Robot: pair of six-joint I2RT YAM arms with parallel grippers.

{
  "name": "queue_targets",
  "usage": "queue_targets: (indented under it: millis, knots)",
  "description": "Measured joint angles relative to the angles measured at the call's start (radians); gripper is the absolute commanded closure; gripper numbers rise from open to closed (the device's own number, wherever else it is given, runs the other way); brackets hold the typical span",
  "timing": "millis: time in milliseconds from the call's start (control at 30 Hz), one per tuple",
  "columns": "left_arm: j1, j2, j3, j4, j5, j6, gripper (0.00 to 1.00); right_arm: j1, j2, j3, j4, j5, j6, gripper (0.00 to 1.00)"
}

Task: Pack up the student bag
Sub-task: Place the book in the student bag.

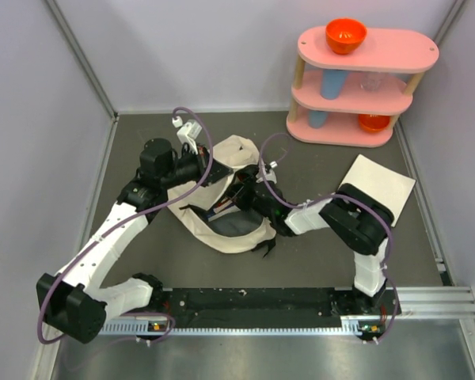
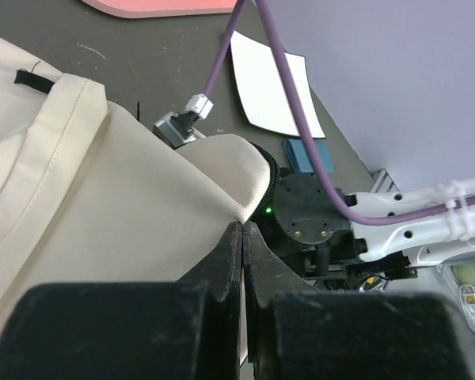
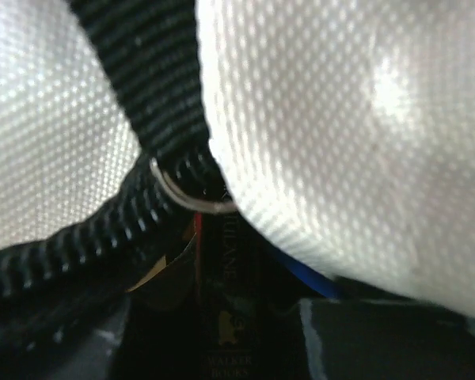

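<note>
The student bag (image 1: 229,154), cream canvas with black trim, lies mid-table with its mouth pulled open. My left gripper (image 1: 208,176) is shut on a corner of the bag's cream edge (image 2: 222,170), its jaws (image 2: 244,233) pressed together on the fabric. My right gripper (image 1: 247,196) reaches into the bag's opening. In the right wrist view a dark book spine (image 3: 229,309) stands between the fingers (image 3: 396,340), under the white bag fabric (image 3: 340,119), a black strap (image 3: 150,71) and the zipper (image 3: 71,245). The right fingertips are mostly hidden in the dark.
A pink three-tier shelf (image 1: 364,87) at the back right carries an orange bowl (image 1: 346,35) and blue cups (image 1: 331,83). A white sheet (image 1: 378,184) lies right of the right arm. A small blue item (image 2: 305,154) lies near it. Walls enclose three sides.
</note>
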Motion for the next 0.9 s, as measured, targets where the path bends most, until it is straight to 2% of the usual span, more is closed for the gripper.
queue_targets:
  millis: [67,300,433,633,700,767,800,833,867,900]
  knots:
    - [0.0,0.0,-0.002,-0.002,-0.001,0.001,1.0,0.003,0.046,0.029,0.036,0.015,0.0,0.92]
    - [0.0,-0.002,-0.006,0.002,-0.007,0.001,1.0,0.008,0.081,0.097,0.01,0.041,-0.045,0.46]
    - [-0.001,-0.002,-0.014,0.002,-0.007,0.002,1.0,0.008,0.057,0.069,-0.002,0.04,-0.087,0.35]
    - [-0.004,-0.011,-0.037,0.003,-0.01,0.005,1.0,0.008,-0.134,-0.1,-0.044,0.05,-0.18,0.15]
    - [-0.006,-0.015,-0.051,0.008,-0.008,0.004,1.0,0.008,-0.201,-0.124,-0.105,0.059,-0.219,0.16]
    - [-0.007,-0.016,-0.058,0.009,-0.007,0.003,1.0,0.008,-0.256,-0.131,-0.16,0.063,-0.25,0.26]
    - [-0.007,-0.016,-0.06,0.011,-0.007,0.002,1.0,0.008,-0.271,-0.131,-0.175,0.064,-0.261,0.38]
    - [-0.007,-0.016,-0.061,0.019,-0.007,0.001,1.0,0.008,-0.281,-0.131,-0.185,0.064,-0.27,0.46]
    - [-0.007,-0.016,-0.062,0.024,-0.007,0.001,1.0,0.008,-0.283,-0.131,-0.19,0.061,-0.28,0.6]
    - [-0.007,-0.016,-0.062,0.03,-0.007,0.001,1.0,0.008,-0.282,-0.131,-0.2,0.054,-0.279,0.66]
